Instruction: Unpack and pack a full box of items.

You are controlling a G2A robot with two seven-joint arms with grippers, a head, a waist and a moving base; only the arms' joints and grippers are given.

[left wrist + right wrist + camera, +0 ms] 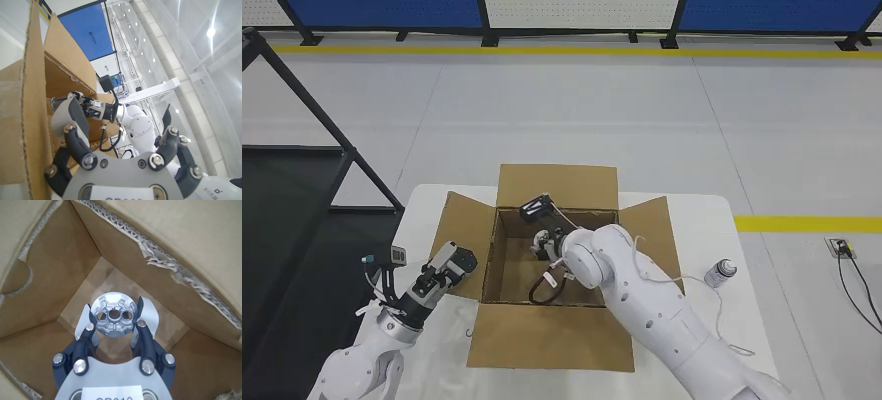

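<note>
Leftmost, the left gripper (447, 265) hangs over the worktop (702, 225) edge just beside the box's left flap, jaws spread wide and holding nothing; most of its arm is cut off by the top view's edge. Next, one cardboard box (552, 335), brown, stands mid-worktop with all four flaps (557, 185) folded outward; torn corrugated edges show along its rim. Inside it, the right gripper (114, 305) reaches down, jaws closed narrow on one metal part (113, 321): silver, round, a cast face with a central hub hole, two round holes beside it and raised ribs. The part's body below that face is hidden by the jaws; cannot tell whether it rests on the box floor. Farthest right, one small canister (722, 270), pale with a dark top, stands on the worktop, well apart from the box wall.
</note>
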